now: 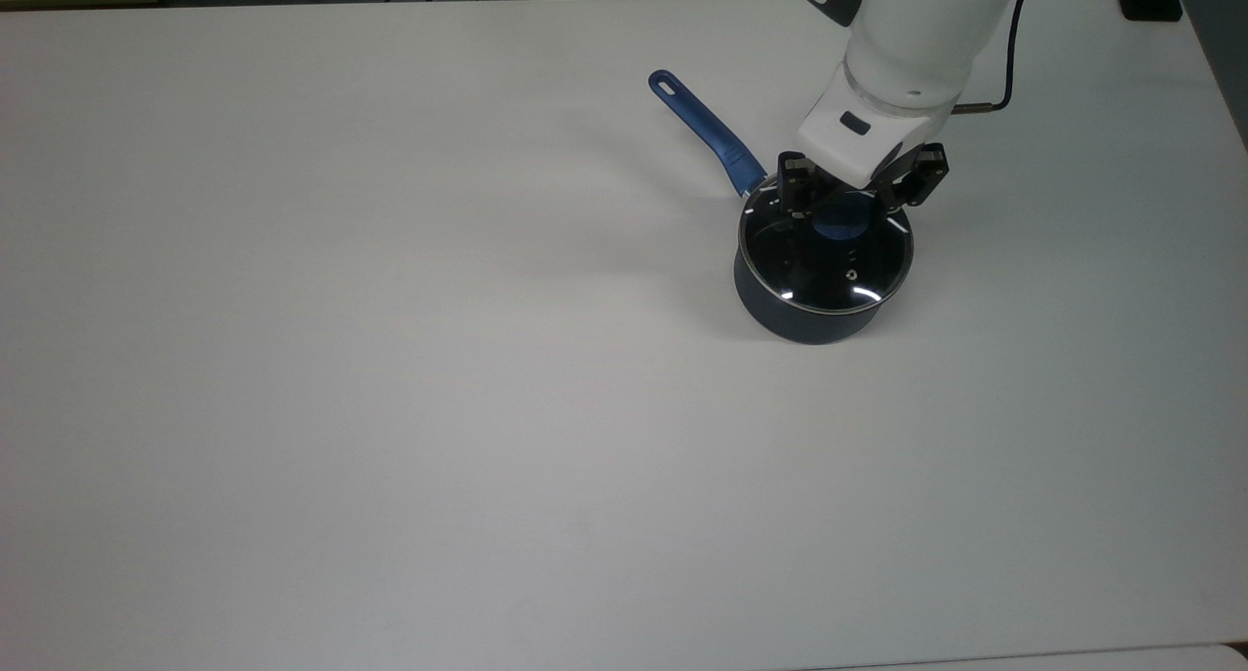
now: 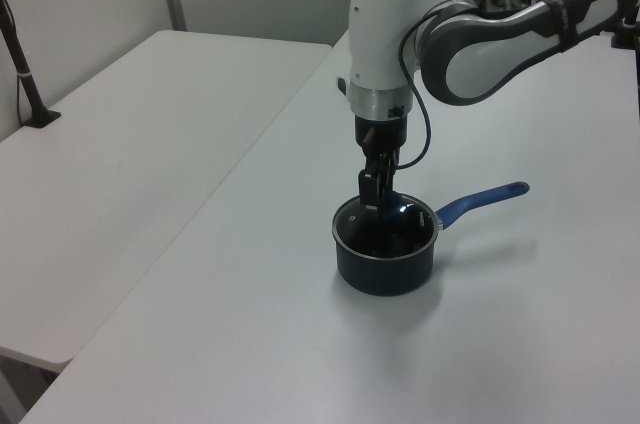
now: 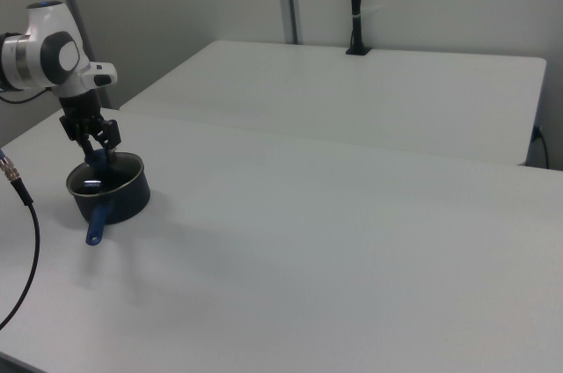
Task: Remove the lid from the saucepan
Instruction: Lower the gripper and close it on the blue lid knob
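The dark navy saucepan (image 1: 795, 315) stands on the white table (image 1: 390, 359), its long blue handle (image 1: 707, 130) pointing to the top view's upper left. The glass lid (image 1: 824, 266) lies flat on the pan, its blue knob (image 1: 840, 222) at the centre. My gripper (image 1: 846, 201) hangs straight down over the knob, gripping it with one finger on each side. In the left view the gripper (image 2: 372, 196) is just above the lid (image 2: 386, 227) and the saucepan (image 2: 385, 266). The right view has the gripper (image 3: 95, 155) over the saucepan (image 3: 119, 201).
A black cable (image 1: 1004, 61) runs from the arm's wrist. A second white table (image 2: 140, 124) stands beside this one, with a black post (image 2: 20, 54) on it. The table stretches bare toward the top view's left and bottom.
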